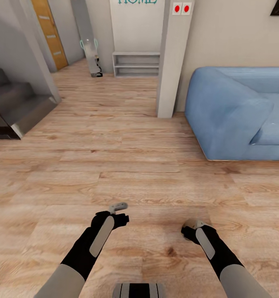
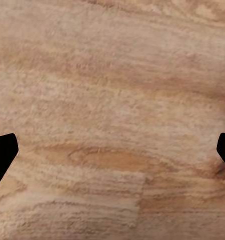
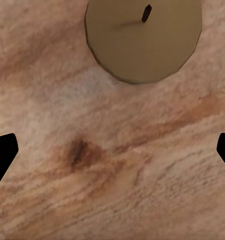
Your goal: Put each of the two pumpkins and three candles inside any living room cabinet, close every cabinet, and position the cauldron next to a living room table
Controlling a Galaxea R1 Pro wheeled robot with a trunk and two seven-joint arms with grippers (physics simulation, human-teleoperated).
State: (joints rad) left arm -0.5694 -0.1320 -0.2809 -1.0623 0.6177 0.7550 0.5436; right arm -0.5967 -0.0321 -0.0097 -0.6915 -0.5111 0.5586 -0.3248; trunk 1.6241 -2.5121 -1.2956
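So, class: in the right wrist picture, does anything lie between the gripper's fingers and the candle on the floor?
Nothing visible does. The candle sits on bare wooden floor, ahead of the two dark fingertips, which stand wide apart. Only floorboard lies between them and it.

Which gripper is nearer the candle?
Right. The right gripper hangs open above the candle on the floor, which lies just past its fingertips. The left gripper faces bare floorboards.

Surfaces, as we see them
Floor [image 1: 114, 165]: matt grained wood planks. Sofa [image 1: 238, 111]: blue cloth. Candle [image 3: 142, 40]: dull, smooth, waxy olive.
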